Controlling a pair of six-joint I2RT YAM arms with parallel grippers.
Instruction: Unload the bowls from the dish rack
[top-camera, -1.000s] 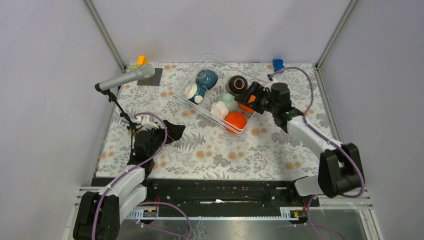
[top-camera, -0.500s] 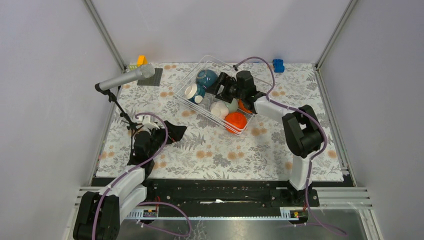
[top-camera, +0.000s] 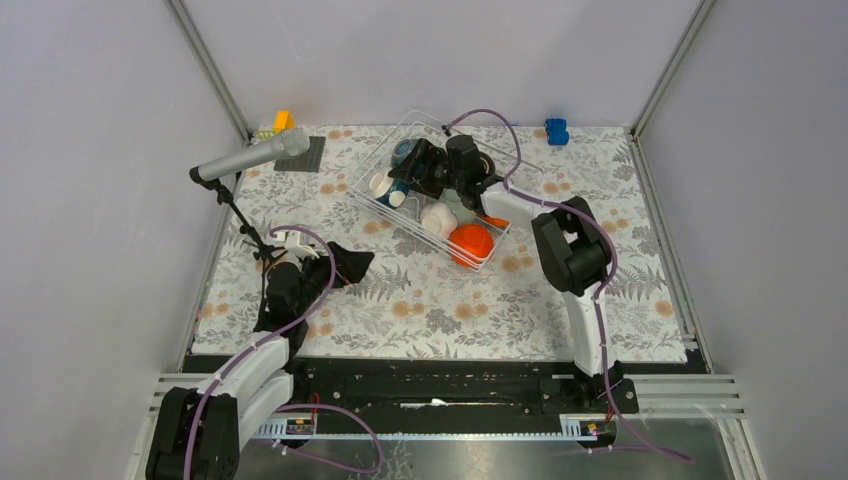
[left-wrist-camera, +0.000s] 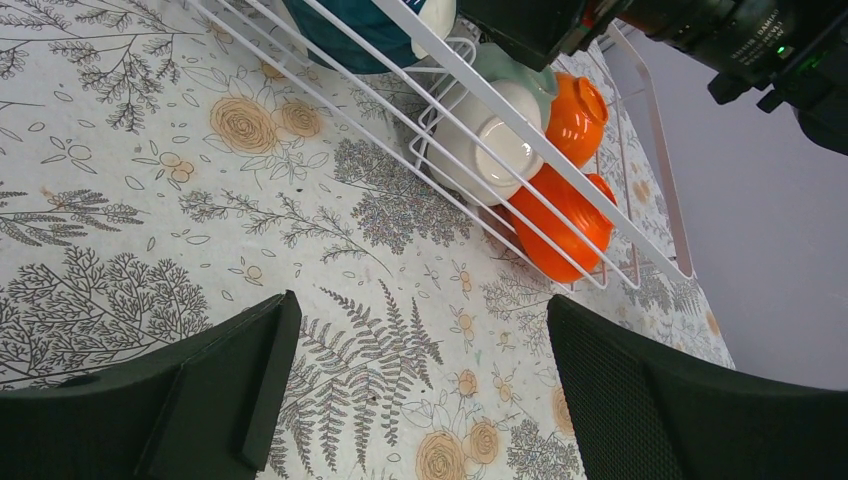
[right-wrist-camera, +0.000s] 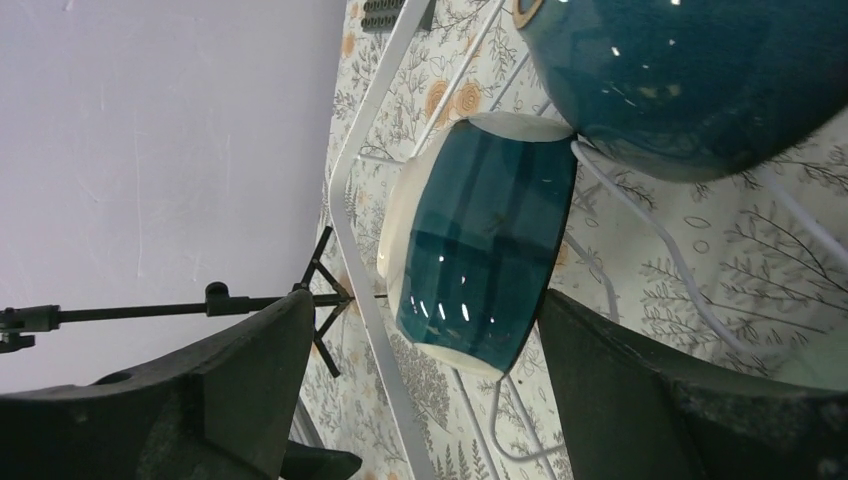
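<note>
The white wire dish rack (top-camera: 366, 204) stands at the table's far middle. In it I see a teal bowl with a white inside (top-camera: 384, 186) on its side, a dark teal bowl (top-camera: 403, 151), a cream bowl (top-camera: 437, 218), a mint bowl (top-camera: 461, 206) and two orange bowls (top-camera: 471, 242). The dark brown bowl is partly hidden under the arm. My right gripper (top-camera: 414, 172) is open over the rack's far left. In the right wrist view its jaws (right-wrist-camera: 420, 380) stand either side of the teal bowl (right-wrist-camera: 480, 250), not touching. My left gripper (top-camera: 345, 265) (left-wrist-camera: 420, 380) is open and empty above the cloth.
A microphone on a tripod stand (top-camera: 250, 157) stands at the left. A dark grey mat (top-camera: 305, 155) and a yellow block (top-camera: 283, 120) lie at the far left corner. A blue block (top-camera: 556, 130) lies at the far right. Metal frame posts line the walls.
My right arm has swung left, from the rack's right side across it to the teal bowls at its far left. The left arm has not moved.
</note>
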